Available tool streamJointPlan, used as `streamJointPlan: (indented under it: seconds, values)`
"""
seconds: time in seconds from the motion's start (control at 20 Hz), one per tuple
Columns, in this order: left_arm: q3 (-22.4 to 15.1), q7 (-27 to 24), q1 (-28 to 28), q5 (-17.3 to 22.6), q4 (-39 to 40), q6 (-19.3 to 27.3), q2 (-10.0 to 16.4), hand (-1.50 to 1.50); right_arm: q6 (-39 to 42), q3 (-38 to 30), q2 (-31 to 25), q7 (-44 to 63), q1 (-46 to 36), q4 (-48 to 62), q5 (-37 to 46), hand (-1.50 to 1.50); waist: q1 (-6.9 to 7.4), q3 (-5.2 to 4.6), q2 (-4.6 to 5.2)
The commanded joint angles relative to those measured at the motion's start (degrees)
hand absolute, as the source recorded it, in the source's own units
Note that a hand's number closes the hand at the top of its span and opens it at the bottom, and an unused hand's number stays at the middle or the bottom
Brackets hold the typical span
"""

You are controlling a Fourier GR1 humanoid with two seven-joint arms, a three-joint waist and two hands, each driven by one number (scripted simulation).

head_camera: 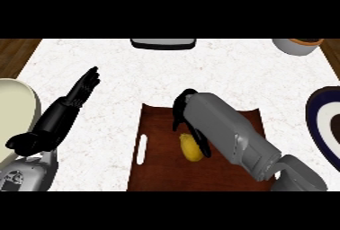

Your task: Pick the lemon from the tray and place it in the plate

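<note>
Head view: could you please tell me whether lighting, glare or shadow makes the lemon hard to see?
Head view: light is even over the counter, no glare; the lemon shows bright yellow on the dark tray, partly covered by the right hand, which reads dark against the tray; no clear cast shadow.

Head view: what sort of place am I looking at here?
Most likely a kitchen: a white marbled counter, a wooden tray holding a lemon, a cream plate at the left edge and a dark-rimmed plate at the right.
</note>
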Motion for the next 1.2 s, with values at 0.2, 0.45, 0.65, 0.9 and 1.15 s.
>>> streamJointPlan:
  seconds: [0.2,0.45,0.65,0.9,1.15]
  values:
    - [3.92,-4.01,-1.00,0.83,4.76,-2.24,1.11,0.00,2.77,3.79,0.64,1.40,5.76,-2.64,1.22,-1.50,-0.39,0.01,0.87]
    - [2.73,0.94,-1.37,-0.05,0.60,-1.34,0.18,0.00,1.69,4.10,0.62,0.78,8.52,-5.67,2.75,-1.50,-0.78,0.06,0.53]
    - [2.70,-0.25,0.19,0.27,-0.23,-1.99,0.06,0.00,0.75,4.90,0.57,-5.61,9.98,-11.20,5.43,1.50,-0.63,0.09,0.68]
    - [1.48,4.09,-1.83,-0.42,-2.13,-1.16,-1.29,0.00,-2.17,5.03,0.49,-7.68,10.35,-11.51,9.29,1.50,-0.53,0.10,0.68]
    - [4.92,1.88,3.06,-0.21,0.08,-0.13,0.35,0.00,-32.00,-3.24,-8.07,1.62,10.22,-19.67,15.53,1.50,-7.17,0.31,-2.98]
